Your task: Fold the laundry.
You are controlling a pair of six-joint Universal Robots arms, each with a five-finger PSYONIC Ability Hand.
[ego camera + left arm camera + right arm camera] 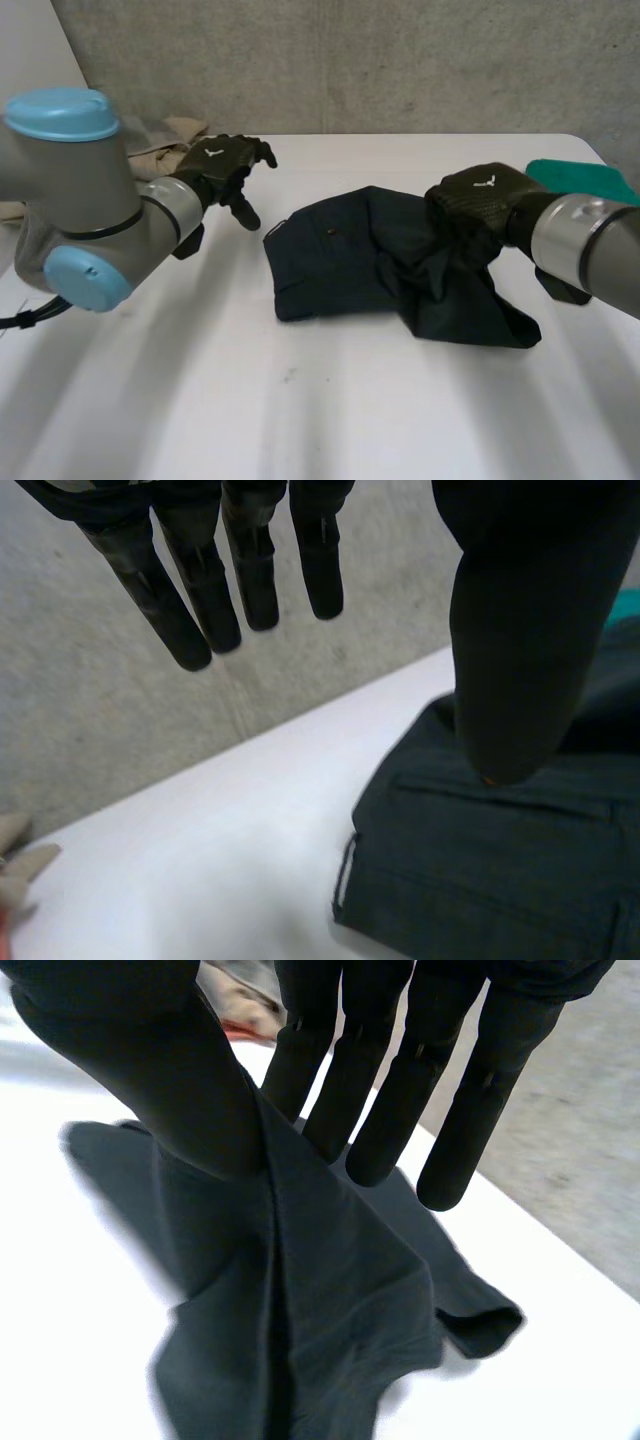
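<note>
The dark trousers (pixel 340 260) lay near the middle of the white desk (pixel 300 400). Their long axis ran sideways between the two arms. The flatter end, which had a pocket seam and a small orange stud, pointed toward the robot's left. The other end was crumpled and drawn up in a ridge.

The right hand (pixel 480 200) was on that crumpled end. In the right wrist view its thumb (pixel 150 1050) and straight fingers (pixel 400 1090) had a fold of the trousers (pixel 330 1300) pinched between them. The cloth rose from the desk into the pinch, and a hem opening trailed out beyond the fingertips.

The left hand (pixel 222 165) hung just off the flat end of the trousers, touching nothing. Its fingers (pixel 200 590) were spread and relaxed, with the thumb (pixel 520 630) apart from them. In its own wrist view the corner of the trousers (pixel 480 870) lay below the thumb, so that end was the nearer one for this arm.

A green cloth (pixel 585 178) lay beyond the trousers on the right arm's side. A beige cloth (pixel 160 135) sat well away from them, behind the left arm.

I judged that the fold turned on carrying the pinched end across toward the flat end. The right hand already had its grip, while the left hand was free to come down and pin or take the near corner.
</note>
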